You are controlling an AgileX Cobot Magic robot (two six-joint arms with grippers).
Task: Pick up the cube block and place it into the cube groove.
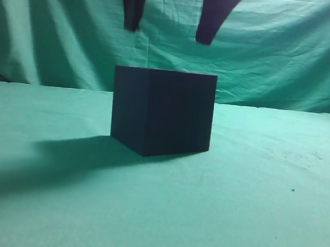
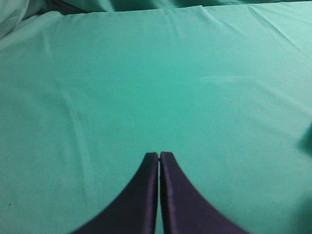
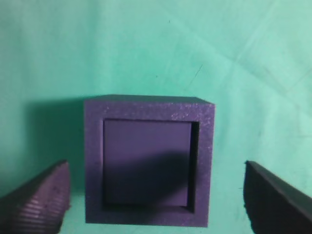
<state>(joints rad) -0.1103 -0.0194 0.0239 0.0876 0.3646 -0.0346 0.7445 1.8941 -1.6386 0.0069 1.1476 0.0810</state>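
Cube groove: stands alone at centre of green-draped desk, one corner edge turned toward the exterior camera, largest thing in sight, throwing a long shadow to the left.

Right claw: hangs directly above that box, spread wide, holding nothing. From the right wrist camera, shows ribbed fingers flanking the box on either side, well clear of its walls, with the opening squarely between them.

Left claw: pressed together, tips touching, empty. Looks down on bare green cloth only; neither box nor block in its view, so clearly the farther of the two.

Cube block: appears seated inside the square recess, lighter purple face framed by the rim, snug against the left wall, thin dark gap down the right side. Not visible from the exterior camera, hidden by the box walls.

Relation that counts: lies straight below the right claw, centred between the spread fingers, no offset to either side. No long axis to speak of, being a cube; sides parallel to the recess. Judging from this, placing looks done or nearly so, leaving little beyond a straight lift away.
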